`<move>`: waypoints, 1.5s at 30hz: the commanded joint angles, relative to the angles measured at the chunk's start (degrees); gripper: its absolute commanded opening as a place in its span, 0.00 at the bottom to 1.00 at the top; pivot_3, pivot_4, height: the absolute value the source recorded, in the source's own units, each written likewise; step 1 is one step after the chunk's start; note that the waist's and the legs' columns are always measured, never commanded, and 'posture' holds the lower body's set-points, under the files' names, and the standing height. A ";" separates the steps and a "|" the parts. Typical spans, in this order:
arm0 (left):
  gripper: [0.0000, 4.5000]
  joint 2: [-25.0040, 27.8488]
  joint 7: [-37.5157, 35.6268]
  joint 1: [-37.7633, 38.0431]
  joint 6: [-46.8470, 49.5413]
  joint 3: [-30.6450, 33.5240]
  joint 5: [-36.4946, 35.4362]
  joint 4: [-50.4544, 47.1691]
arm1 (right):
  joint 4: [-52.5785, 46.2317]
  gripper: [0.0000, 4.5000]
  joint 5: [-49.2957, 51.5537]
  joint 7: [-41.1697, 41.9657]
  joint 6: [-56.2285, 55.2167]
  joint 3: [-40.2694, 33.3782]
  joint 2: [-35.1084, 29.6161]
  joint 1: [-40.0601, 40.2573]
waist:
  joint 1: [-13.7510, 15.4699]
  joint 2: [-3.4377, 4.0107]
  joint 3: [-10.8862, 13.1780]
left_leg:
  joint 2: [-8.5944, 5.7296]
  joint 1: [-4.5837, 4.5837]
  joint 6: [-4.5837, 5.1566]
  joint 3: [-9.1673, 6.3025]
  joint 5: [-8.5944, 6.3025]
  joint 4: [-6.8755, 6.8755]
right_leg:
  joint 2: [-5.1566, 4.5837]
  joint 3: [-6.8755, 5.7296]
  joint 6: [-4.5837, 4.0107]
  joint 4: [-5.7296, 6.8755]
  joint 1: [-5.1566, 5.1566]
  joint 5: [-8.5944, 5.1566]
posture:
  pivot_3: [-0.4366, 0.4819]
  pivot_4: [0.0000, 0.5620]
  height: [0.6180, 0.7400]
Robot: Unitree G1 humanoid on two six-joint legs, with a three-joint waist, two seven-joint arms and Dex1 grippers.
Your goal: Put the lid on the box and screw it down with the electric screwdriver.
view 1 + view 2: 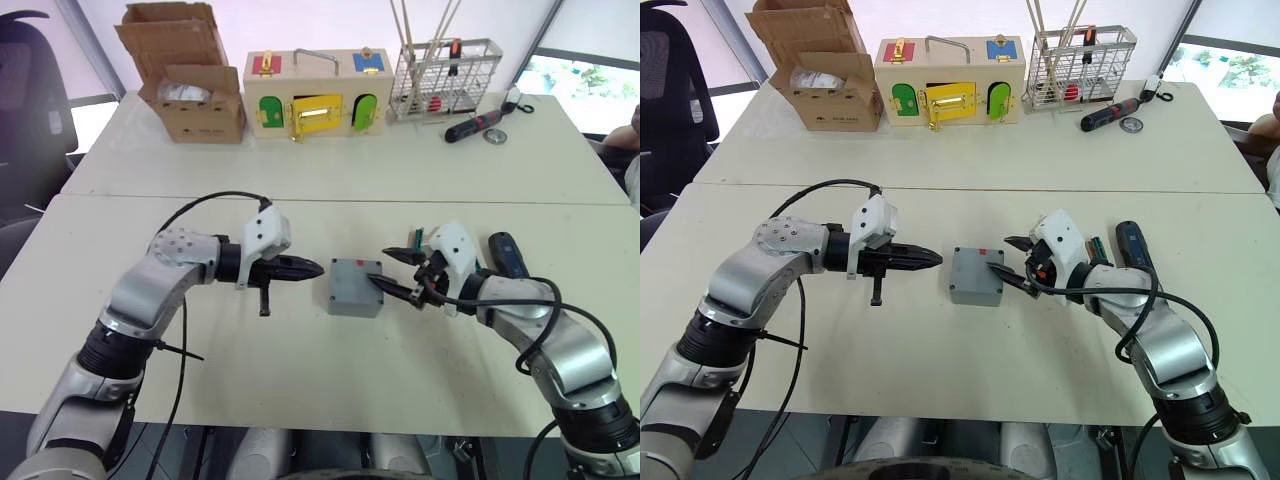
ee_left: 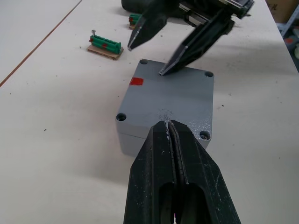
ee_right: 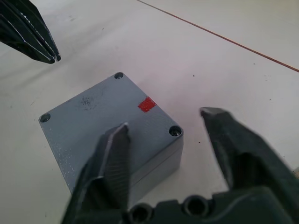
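The grey box (image 1: 352,300) stands mid-table with the lid (image 3: 107,109) lying flush on top of it; the lid has a red mark and a screw hole in each corner. My left gripper (image 1: 318,268) is shut and empty, its tips just off the box's left edge. My right gripper (image 1: 380,266) is open at the box's right side, with one finger (image 3: 117,154) over the lid and the other beyond the box's edge. The electric screwdriver (image 1: 1132,245), black with a bluish label, lies on the table behind my right wrist and is partly hidden.
Along the far side stand a cardboard box (image 1: 190,100), a wooden box with coloured doors (image 1: 318,92) and a wire basket (image 1: 445,78), with a hand screwdriver (image 1: 475,125) beside them. A green terminal block (image 2: 106,44) lies near the grey box.
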 commanded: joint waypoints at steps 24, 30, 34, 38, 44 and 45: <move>0.00 -9.64 -5.82 -3.72 -8.98 -6.32 -0.80 -3.08 | 34.88 0.99 12.75 26.16 35.71 -2.46 -43.73 -15.66 | -1.29 0.12 -0.01 | 0.09 0.06 0.18 0.32 -0.10 -0.02 | -0.09 0.07 0.00 -0.16 0.04 -0.01 | 0.48 0.27 1.00; 0.00 -8.04 -2.40 -0.72 -5.86 -6.24 -0.91 -8.89 | 43.18 0.99 6.66 28.09 36.59 9.77 -38.38 -26.76 | -0.89 0.13 0.00 | 0.05 0.03 0.17 0.31 -0.10 0.00 | -0.11 0.09 0.00 -0.19 0.02 -0.01 | 0.48 0.27 1.00; 0.00 -6.92 -0.76 -0.18 -4.97 -6.10 -0.39 -10.58 | 46.71 0.99 3.25 29.50 36.03 15.58 -35.83 -29.96 | -0.73 0.14 0.00 | 0.04 0.00 0.17 0.31 -0.10 -0.01 | -0.12 0.08 0.00 -0.19 -0.01 -0.01 | 0.48 0.27 1.00; 0.00 -6.61 0.58 -0.08 -4.12 -6.16 -0.64 -11.34 | 48.17 0.99 0.53 30.69 35.82 19.48 -34.48 -30.70 | -0.17 0.14 0.00 | 0.04 0.00 0.17 0.31 -0.10 0.00 | -0.12 0.08 0.00 -0.20 -0.01 -0.01 | 0.48 0.27 1.00; 0.00 -6.58 1.47 0.17 -3.64 -6.67 -0.73 -11.56 | 48.59 0.99 -2.59 30.97 34.16 21.84 -32.35 -29.88 | 0.13 0.09 -0.02 | 0.03 0.00 0.17 0.30 -0.10 0.04 | -0.11 0.07 -0.01 -0.21 0.02 0.00 | 0.48 0.27 1.00; 0.00 -6.81 1.74 0.02 -3.54 -6.83 -0.68 -11.46 | 48.01 0.94 -3.14 30.55 33.65 21.89 -32.05 -28.96 | 0.11 0.06 -0.04 | 0.03 0.01 0.16 0.30 -0.10 0.05 | -0.11 0.07 -0.01 -0.21 0.04 0.00 | 0.48 0.27 1.00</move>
